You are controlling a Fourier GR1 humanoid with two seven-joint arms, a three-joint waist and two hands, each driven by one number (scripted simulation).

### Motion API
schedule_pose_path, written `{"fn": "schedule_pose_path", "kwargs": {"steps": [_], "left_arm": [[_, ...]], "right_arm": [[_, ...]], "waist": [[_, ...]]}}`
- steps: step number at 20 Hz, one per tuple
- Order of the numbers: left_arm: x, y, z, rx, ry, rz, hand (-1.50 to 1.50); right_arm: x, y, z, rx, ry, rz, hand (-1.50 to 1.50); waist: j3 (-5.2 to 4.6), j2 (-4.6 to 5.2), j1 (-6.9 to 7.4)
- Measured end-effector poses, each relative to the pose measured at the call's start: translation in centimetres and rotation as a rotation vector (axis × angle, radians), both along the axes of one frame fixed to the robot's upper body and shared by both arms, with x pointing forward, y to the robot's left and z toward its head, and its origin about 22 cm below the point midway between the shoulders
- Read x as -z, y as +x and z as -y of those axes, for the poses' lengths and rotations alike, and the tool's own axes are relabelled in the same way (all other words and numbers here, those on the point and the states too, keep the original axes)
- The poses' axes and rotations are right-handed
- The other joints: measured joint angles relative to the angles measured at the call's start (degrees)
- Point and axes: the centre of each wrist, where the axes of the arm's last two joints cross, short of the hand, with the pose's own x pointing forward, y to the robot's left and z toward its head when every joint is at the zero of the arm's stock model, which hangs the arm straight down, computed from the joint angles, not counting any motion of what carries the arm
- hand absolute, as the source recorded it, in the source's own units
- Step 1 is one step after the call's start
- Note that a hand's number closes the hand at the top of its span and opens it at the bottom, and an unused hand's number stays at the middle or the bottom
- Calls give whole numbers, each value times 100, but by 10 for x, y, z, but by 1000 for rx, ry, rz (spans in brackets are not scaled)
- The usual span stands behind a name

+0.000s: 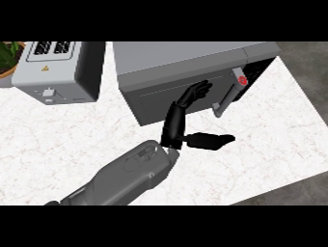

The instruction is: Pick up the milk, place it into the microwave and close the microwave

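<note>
- Head view: the left robot hand (177,116) has its fingers straight and spread, their tips on the door (159,99) of the microwave (188,55), directly ahead of it on the desk (53,140).
- The door stands slightly ajar at its right edge.
- The milk is not plainly visible; a red-and-white thing (241,80) in that gap may be it.
- The right robot hand is out of view.

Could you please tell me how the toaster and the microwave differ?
The microwave is the bigger box; the toaster is smaller. The toaster shows slots on top, while the microwave has a front door with a handle. The left hand touches the microwave's door with straight fingers; the toaster stands untouched. Both are grey and stand on the white counter.
</note>
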Motion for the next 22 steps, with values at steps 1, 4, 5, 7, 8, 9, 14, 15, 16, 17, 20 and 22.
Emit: {"fn": "schedule_pose_path", "kwargs": {"steps": [1,4,5,7,8,9,14,15,16,17,20,22], "left_arm": [[-1,0,0,-3,-7,-2,-150],[-2,0,1,-10,-22,0,-150],[-2,0,2,-11,-27,0,-150],[-3,1,2,-8,-36,7,-150],[-4,1,3,-9,-41,8,-150],[-4,1,3,-9,-44,12,-150],[-4,2,4,-8,-55,26,-150],[-4,2,4,-9,-58,26,-150],[-3,2,4,-10,-60,30,-150],[-3,2,4,-9,-60,35,-150],[-4,2,5,4,-67,43,-150],[-5,2,6,8,-71,50,-150]], "right_arm": [[-2,1,1,4,-9,9,150],[-9,5,2,13,-30,34,150],[-12,7,3,16,-36,41,150],[-15,10,5,24,-43,51,150],[-17,11,6,29,-48,53,150],[-18,13,6,31,-51,57,150],[-24,19,8,30,-61,67,150],[-25,20,8,31,-64,68,150],[-26,22,8,32,-65,68,150],[-27,23,7,31,-66,70,150],[-10,30,2,-23,64,25,-150],[1,34,-1,-63,147,-17,-150]], "waist": [[2,9,-1],[5,38,-15],[6,45,-10],[6,63,-8],[6,72,-4],[8,82,-1],[14,106,-4],[14,108,-5],[14,112,-6],[15,116,-5],[40,151,36],[46,168,44]]}}
